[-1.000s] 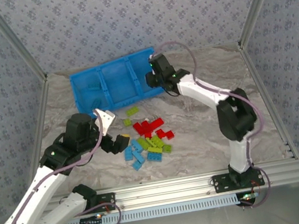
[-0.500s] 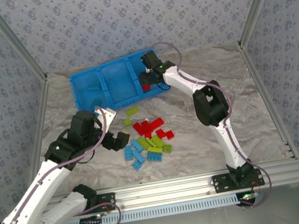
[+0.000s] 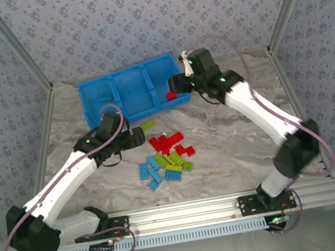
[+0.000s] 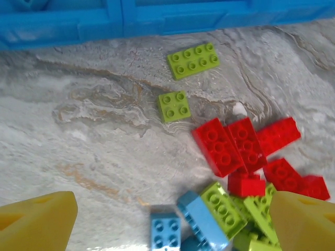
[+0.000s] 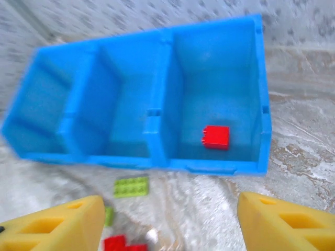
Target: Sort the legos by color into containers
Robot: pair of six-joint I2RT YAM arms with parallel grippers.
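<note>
The bright blue tray (image 3: 116, 82) lies at the back of the table with three compartments. One red brick (image 5: 215, 137) lies in its right compartment (image 3: 170, 95). Loose legos sit in a pile at mid-table: red ones (image 3: 169, 143), lime green ones (image 3: 174, 161) and light blue ones (image 3: 150, 171). Two green pieces (image 4: 193, 60) (image 4: 175, 106) lie apart near the tray. My left gripper (image 3: 136, 137) hovers open left of the pile, its yellow fingers (image 4: 36, 219) spread wide. My right gripper (image 3: 177, 86) stands open by the tray's right end, nothing between its fingers (image 5: 285, 219).
Grey marbled tabletop (image 3: 233, 134) has free room on the right. A small white bit (image 4: 238, 109) lies by the red bricks. Metal frame posts and patterned walls enclose the table; an aluminium rail (image 3: 187, 211) runs along the near edge.
The red brick now lies in the right compartment and my right gripper has drawn back from over it to the right. My left gripper has swung up and right, closer to the pile.
</note>
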